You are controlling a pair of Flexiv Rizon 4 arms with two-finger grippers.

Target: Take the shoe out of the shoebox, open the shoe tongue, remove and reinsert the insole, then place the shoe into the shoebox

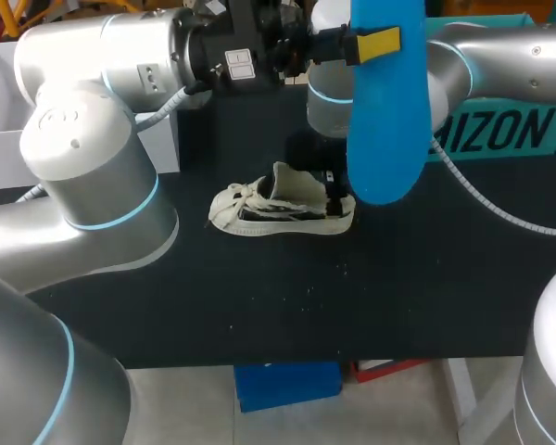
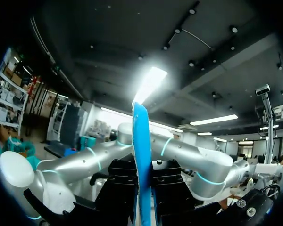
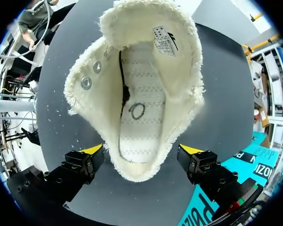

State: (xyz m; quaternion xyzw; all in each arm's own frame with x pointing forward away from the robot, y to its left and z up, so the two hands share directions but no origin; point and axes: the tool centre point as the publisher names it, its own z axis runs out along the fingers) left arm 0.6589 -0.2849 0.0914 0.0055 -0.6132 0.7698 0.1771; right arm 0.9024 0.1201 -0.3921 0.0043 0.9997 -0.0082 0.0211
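A cream canvas shoe stands on its sole on the black table, toe to the left, tongue pulled open. High above it hangs the blue insole, with my left gripper shut on its upper end. The left wrist view shows the insole edge-on between the black fingers of the left gripper. My right arm hangs over the shoe's heel. In the right wrist view the right gripper is open, its yellow tips on either side of the heel of the shoe, whose empty inside shows.
A white shoebox stands at the back left, partly behind my left arm. A teal box with lettering sits at the back right. Bare black tabletop lies in front of the shoe.
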